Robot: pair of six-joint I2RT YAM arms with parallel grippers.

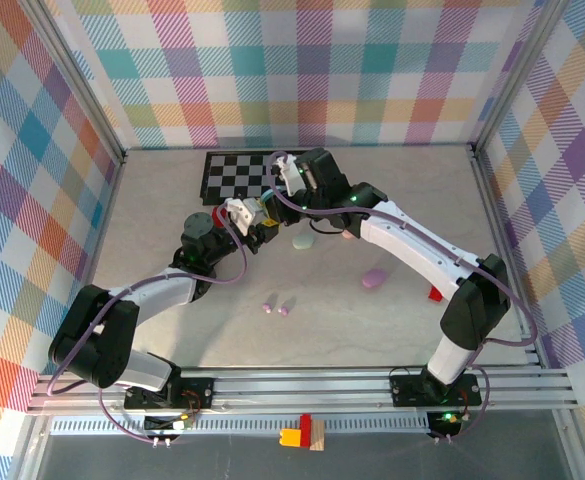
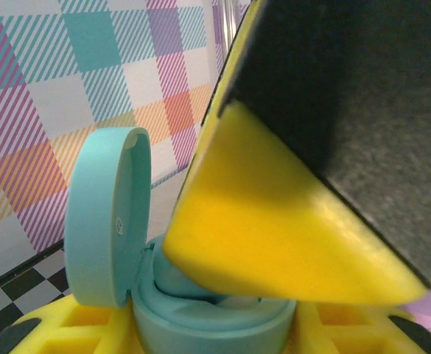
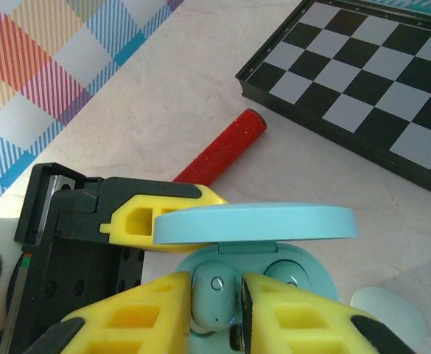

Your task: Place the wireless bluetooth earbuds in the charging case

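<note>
A pale blue charging case (image 2: 208, 317) is clamped at its base by my left gripper (image 2: 211, 335), its lid (image 3: 256, 223) hinged open. Over the open case, my right gripper (image 3: 216, 289) is part open around a pale blue earbud (image 3: 216, 295) that stands in the left socket. A second blue earbud (image 3: 287, 274) sits in the right socket. From the left wrist, the right gripper's yellow finger (image 2: 274, 236) covers most of the case's inside. In the top view both grippers meet at mid-table, left (image 1: 259, 222) and right (image 1: 278, 205). Two lilac earbuds (image 1: 276, 309) lie on the table nearer the front.
A checkerboard (image 1: 234, 175) lies at the back, with a red cylinder (image 3: 222, 151) in front of it. A mint case (image 1: 303, 241), a small pink piece (image 1: 345, 236), a lilac case (image 1: 374, 278) and a red block (image 1: 435, 293) lie to the right.
</note>
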